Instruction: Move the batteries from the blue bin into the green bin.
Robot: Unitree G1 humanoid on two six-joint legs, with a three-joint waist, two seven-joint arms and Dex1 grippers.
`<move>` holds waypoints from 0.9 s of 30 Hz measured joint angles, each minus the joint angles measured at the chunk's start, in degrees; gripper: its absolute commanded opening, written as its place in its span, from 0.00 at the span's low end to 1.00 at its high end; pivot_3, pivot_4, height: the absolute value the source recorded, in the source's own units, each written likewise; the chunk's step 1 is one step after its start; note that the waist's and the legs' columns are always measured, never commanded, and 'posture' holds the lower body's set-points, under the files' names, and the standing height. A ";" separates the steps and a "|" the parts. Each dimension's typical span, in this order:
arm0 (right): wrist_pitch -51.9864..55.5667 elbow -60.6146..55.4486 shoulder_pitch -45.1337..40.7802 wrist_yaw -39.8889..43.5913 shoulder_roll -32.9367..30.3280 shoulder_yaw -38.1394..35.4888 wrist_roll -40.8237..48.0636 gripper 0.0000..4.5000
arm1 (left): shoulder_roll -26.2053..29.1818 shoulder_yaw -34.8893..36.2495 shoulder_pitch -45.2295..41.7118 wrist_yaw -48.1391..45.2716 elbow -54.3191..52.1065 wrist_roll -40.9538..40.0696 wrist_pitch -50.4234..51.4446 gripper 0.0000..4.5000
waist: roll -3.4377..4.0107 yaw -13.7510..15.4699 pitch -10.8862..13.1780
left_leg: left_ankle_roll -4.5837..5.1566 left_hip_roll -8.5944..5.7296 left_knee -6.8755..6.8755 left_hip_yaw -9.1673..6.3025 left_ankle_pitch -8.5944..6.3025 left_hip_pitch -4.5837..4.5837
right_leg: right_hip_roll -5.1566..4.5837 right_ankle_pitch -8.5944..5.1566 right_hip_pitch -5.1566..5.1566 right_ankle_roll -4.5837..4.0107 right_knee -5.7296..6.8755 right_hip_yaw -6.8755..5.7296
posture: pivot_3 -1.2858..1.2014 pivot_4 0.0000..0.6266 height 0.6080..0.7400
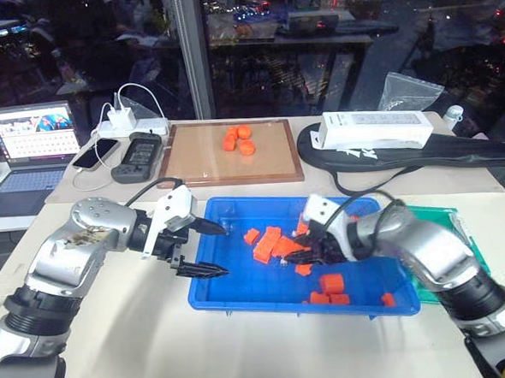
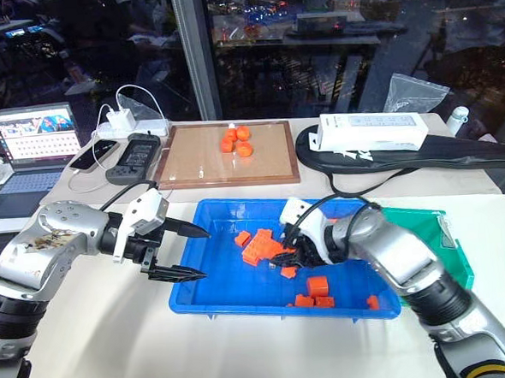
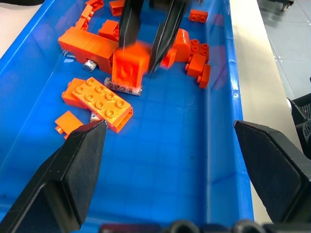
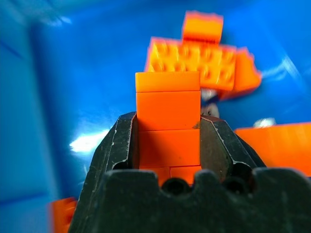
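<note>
Right gripper (image 4: 167,127) clamps orange block (image 4: 167,114) mid blue bin (image 1: 209,296); battery (image 3: 124,88) beneath; left gripper (image 1: 212,249) spread wide at bin's left edge.

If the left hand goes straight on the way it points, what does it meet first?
Probably the orange block gripped by the right hand, standing over a battery in the blue bin; depth is uncertain.

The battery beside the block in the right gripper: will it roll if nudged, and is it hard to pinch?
Likely to roll: the battery is a slim cylinder lying on its side on the blue bin's smooth floor. Probably slippery to pinch, being thin and metal-looking. The block in the right gripper seems to touch it, so lifting may nudge it.
</note>
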 measured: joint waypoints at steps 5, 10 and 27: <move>-0.15 0.11 3.18 2.00 -10.37 -3.80 -1.09 0.32 | -0.46 -0.52 -0.16 -0.26 0.64 0.14 -0.87 1.00 | 0.00 0.20 0.00 | 0.00 -0.01 -0.03 0.00 -0.01 0.10 | -0.05 -0.11 -0.02 -0.15 -0.23 -0.09 | 0.52 0.24 0.65; -1.82 3.22 6.84 1.40 -12.91 -3.35 -4.61 0.65 | -1.49 -1.42 -1.26 -0.52 1.58 0.18 -1.24 1.00 | 0.00 -0.17 0.00 | 0.01 -0.02 -0.06 0.01 0.00 0.02 | -0.02 -0.01 0.00 0.00 -0.09 0.09 | 0.52 0.24 0.65; -11.88 8.94 -3.70 5.74 2.09 9.27 -9.52 0.98 | -0.73 -1.23 -1.39 -1.29 1.34 0.90 0.16 1.00 | 0.00 -0.08 0.01 | 0.01 -0.04 0.03 0.02 0.00 0.05 | -0.01 -0.09 -0.02 0.03 0.02 0.02 | 0.52 0.24 0.65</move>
